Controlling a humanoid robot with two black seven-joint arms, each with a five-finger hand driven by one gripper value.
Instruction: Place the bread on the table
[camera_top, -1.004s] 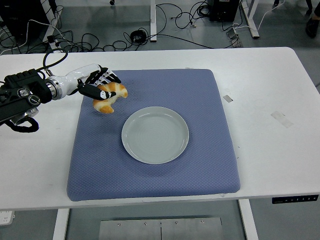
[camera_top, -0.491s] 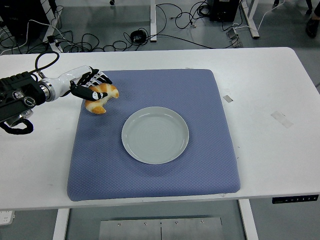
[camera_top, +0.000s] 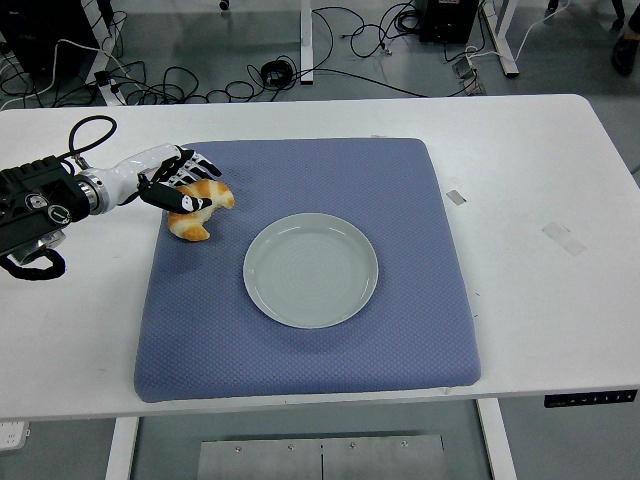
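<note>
Left hand (camera_top: 178, 182) over the far-left corner of the blue quilted mat (camera_top: 400, 330), its fingers (camera_top: 198, 164) curled around a croissant (camera_top: 201, 207), thumb across the top of the pastry. The croissant lies low over the mat's left margin, up and to the left of the empty grey plate (camera_top: 311, 270) and a short way from it; whether its underside already touches the fabric cannot be told from this view. The right hand is not in view.

The step in hand appears to be the set-down. To do it well, the pastry should be brought fully to rest on a surface before the fingers part, so that it does not drop or roll. The fingers should then spread evenly and the hand withdraw up and to the left, clear of the crust, since a dragging fingertip could flip the piece or tear flakes from it. If bare table is meant, the white tabletop (camera_top: 70, 330) lies just to the left of the mat's edge.

The croissant is crescent-shaped, golden-brown on its ridges and paler at the near tip, with its horns curving toward the right. It is likely light and brittle, so only a gentle grip is wanted.
</note>
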